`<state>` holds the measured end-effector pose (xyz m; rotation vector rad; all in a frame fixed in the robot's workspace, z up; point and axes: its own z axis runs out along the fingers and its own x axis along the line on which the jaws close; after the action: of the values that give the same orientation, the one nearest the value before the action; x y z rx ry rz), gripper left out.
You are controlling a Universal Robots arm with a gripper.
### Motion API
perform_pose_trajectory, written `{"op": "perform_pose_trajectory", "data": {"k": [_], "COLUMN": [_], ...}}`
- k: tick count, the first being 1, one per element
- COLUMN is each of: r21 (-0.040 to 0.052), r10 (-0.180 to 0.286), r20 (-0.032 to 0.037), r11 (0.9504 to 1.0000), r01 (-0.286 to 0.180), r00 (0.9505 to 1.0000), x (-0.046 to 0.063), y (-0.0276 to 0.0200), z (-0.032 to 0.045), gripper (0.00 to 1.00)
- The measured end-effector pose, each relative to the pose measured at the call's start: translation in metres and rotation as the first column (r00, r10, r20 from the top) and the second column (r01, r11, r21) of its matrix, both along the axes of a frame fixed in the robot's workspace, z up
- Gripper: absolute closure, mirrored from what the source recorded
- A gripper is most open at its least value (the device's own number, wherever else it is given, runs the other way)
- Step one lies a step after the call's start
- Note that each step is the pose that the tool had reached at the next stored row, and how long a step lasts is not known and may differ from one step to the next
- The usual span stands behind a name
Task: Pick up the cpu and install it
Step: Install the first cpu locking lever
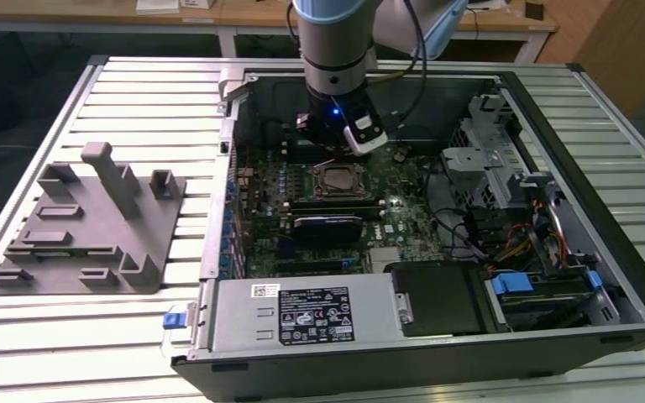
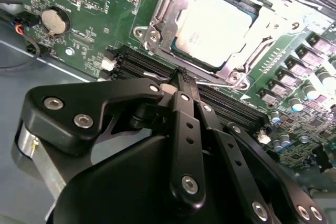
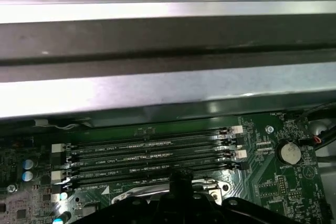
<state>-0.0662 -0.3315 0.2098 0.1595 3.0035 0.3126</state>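
Gripper pressed together and empty, cpu seated in its socket.

In the second wrist view the gripper (image 2: 181, 77) has its fingers closed tip to tip (nothing between them) over the memory slots (image 2: 157, 66); beyond, toward 1 o'clock, the cpu (image 2: 212, 27) lies flat, silvery top up, inside the socket frame (image 2: 157, 24) on the motherboard (image 2: 105, 3).

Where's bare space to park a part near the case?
Free: slatted table in front of the grey fixture block, and the strip beside the computer case on the exterior view's right. Crowded: motherboard around the cpu, under the gripper.
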Motion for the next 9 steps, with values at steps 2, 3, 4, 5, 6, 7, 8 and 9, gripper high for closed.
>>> {"op": "perform_pose_trajectory", "data": {"k": [2, 3, 4, 5, 6, 7, 8, 9], "r21": [0.0001, 0.0001, 0.0000, -0.0001, 0.0000, 0.0000, 0.0000, -0.0001], "r10": [0.000, 0.000, 0.000, -0.001, -0.002, -0.003, -0.005, -0.008], "r20": [0.0011, 0.0022, 0.0038, 0.0061, 0.0086, 0.0109, 0.0135, 0.0165], "r11": [1.0000, 1.0000, 1.0000, 1.0000, 1.0000, 1.0000, 1.0000, 1.0000], "r01": [0.000, 0.000, 0.000, 0.001, 0.002, 0.003, 0.005, 0.008], "r00": [1.0000, 1.0000, 1.0000, 1.0000, 1.0000, 0.9999, 0.9999, 0.9998], "x": [-0.0017, -0.0020, -0.0023, -0.0027, -0.0030, -0.0032, -0.0034, -0.0036], "y": [0.0001, 0.0001, 0.0001, 0.0002, 0.0003, 0.0004, 0.0004, 0.0005], "z": [-0.0002, -0.0005, -0.0007, -0.0011, -0.0016, -0.0020, -0.0025, -0.0030], "gripper": [0.89, 0.89, 0.89, 0.89, 0.89, 0.89, 0.89, 0.89]}}
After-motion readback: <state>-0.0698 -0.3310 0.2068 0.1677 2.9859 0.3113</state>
